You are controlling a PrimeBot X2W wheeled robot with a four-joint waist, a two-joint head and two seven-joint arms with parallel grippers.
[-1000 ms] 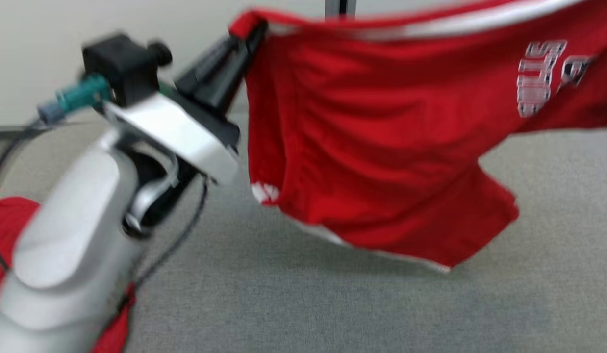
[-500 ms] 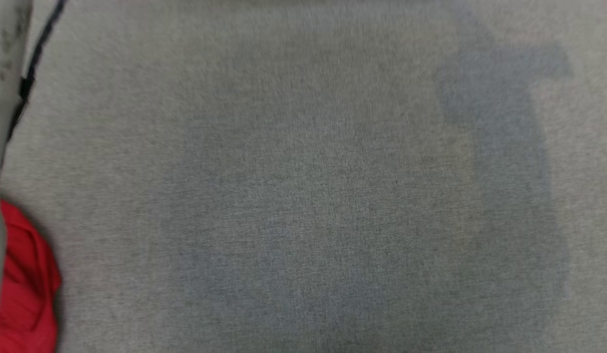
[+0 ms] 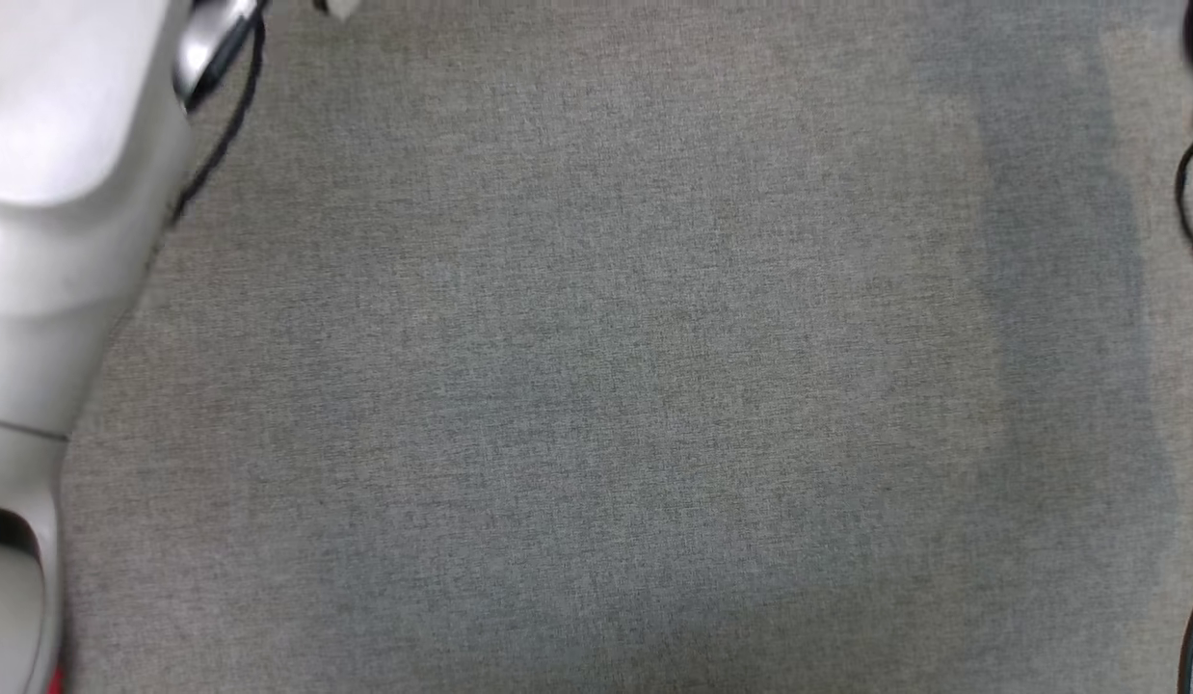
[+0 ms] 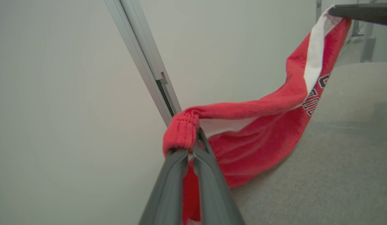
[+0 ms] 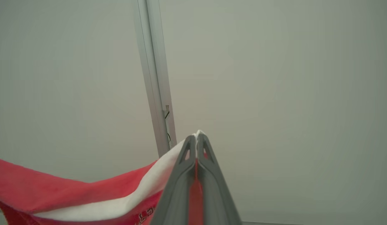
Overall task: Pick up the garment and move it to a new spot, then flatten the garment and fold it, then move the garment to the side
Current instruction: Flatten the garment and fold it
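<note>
The left gripper is pinching the ribbed cuff of the red garment, its jaws squeezed nearly together on the knit. The right gripper is clamping a white-striped edge of the same garment, its jaws pressed tight on the cloth. So the garment is hanging up in the air, strung between the two claws and sagging in the middle over the gray surface. It's hard to tell if the lowest fold is brushing it. Some dark lettering is showing next to the white stripe. A metal rail is running up the pale wall behind. In the head view, the pale left forearm is sitting at the left edge with a black cable dangling beside it.
</note>
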